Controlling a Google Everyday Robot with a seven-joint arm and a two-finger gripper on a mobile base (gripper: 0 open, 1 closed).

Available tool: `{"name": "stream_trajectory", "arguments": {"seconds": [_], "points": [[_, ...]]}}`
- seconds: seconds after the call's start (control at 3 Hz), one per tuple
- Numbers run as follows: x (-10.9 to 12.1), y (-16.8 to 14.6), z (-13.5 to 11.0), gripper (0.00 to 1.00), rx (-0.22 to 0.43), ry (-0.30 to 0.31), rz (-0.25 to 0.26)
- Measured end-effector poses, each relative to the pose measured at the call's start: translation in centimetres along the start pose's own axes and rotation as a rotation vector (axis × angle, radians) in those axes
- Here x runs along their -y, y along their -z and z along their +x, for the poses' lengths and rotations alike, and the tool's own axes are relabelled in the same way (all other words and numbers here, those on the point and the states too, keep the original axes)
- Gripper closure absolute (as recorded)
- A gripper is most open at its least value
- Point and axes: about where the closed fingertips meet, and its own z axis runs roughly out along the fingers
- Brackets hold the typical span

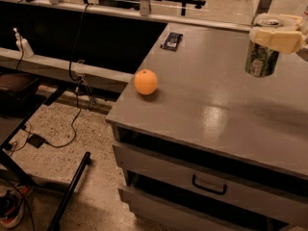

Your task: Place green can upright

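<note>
The green can (261,59) is upright at the far right of the grey table (207,114), with dark and white markings on its side. My gripper (275,30) comes in from the right edge, and its cream fingers (278,40) are shut around the top of the can. The can's bottom hangs clear above the tabletop. The can's top is hidden between the fingers.
An orange (146,82) lies near the table's left edge. A small dark packet (172,40) lies at the back of the table. The table has drawers with a handle (209,186) in front. A black desk, cables and a spray bottle (22,43) are to the left.
</note>
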Motion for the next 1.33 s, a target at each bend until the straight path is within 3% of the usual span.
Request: {"name": "stream_trajectory", "arguments": {"seconds": [0.33, 1.0, 1.33], "points": [[-1.0, -0.2, -0.1, 1.00, 0.031, 0.181, -0.038], [-2.0, -0.9, 1.8, 1.00, 0.050, 0.195, -0.043], [-3.5, -1.9, 4.8, 1.00, 0.076, 0.165, -0.076]]}}
